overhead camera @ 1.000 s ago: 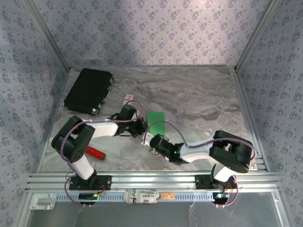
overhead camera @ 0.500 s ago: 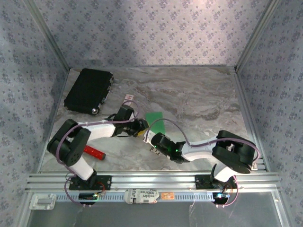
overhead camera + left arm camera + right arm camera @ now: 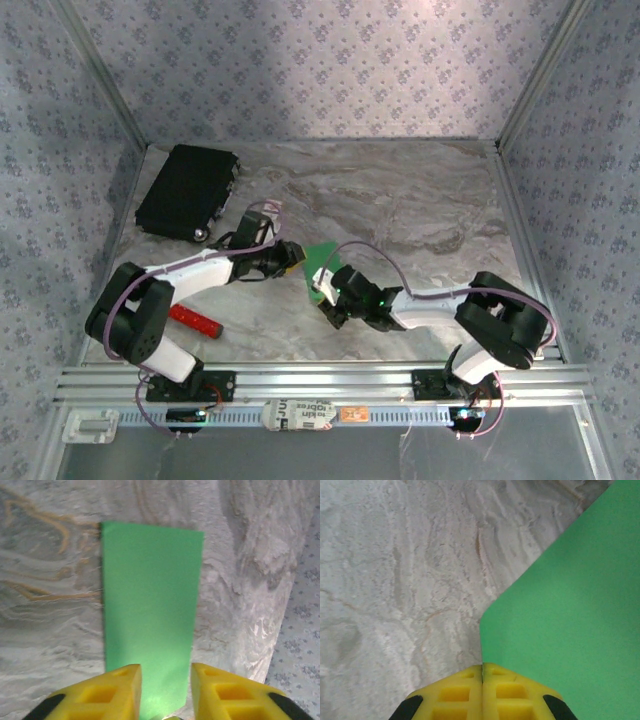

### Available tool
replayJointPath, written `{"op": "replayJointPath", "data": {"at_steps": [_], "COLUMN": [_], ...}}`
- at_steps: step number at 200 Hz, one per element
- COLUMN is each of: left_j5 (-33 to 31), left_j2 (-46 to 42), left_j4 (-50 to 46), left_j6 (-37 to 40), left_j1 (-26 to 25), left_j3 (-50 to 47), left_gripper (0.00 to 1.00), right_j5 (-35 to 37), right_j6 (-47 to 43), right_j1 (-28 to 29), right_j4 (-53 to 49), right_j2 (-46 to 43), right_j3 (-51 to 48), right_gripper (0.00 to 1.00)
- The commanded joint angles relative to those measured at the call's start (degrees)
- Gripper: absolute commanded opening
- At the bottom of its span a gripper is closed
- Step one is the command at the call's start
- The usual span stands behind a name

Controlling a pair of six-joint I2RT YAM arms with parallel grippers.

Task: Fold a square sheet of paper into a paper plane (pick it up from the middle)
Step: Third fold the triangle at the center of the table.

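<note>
One green sheet [image 3: 150, 605] below left jaws; right jaws pinch edge.

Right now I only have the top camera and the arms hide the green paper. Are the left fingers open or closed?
Observer: Open. The left wrist view shows a gap in the left gripper, with the sheet showing through it.
Operator: And the right?
Observer: The right gripper is shut; the sheet's edge runs into its seam, so it looks pinched.
Operator: Paper's shape?
Observer: A long rectangle, one corner cut off diagonally.
</note>
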Motion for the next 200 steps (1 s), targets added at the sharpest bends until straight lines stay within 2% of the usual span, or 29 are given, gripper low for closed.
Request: {"op": "replayJointPath", "data": {"at_steps": [1,37,83,128,200], "left_j5": [2.3,4.0,4.5,4.7,3.9], "left_j2": [1.3,5.9,14.4,21.9,27.8], "left_j4": [-0.6,-1.9,-6.2,-11.4,-16.9], "left_j6": [2.6,4.8,8.7,12.0,16.6], "left_j1": [0.0,-0.4,-1.9,-4.3,-5.2], "left_j3": [3.6,8.5,16.1,22.2,24.8], "left_gripper": [0.26,0.17,0.13,0.11,0.10], "right_j5": [-10.0,-21.5,-28.5,-29.1,-29.1], "right_j6": [5.7,12.4,18.5,20.2,20.4], "right_j1": [-3.0,-8.1,-11.9,-12.8,-14.0], "right_j4": [-5.0,-4.7,-1.0,0.6,0.5], "right_j2": [-1.1,-0.7,-0.1,0.1,0.5], "right_j3": [3.2,3.9,2.8,1.3,1.1], "right_gripper": [0.01,0.01,0.02,0.01,0.01]}}
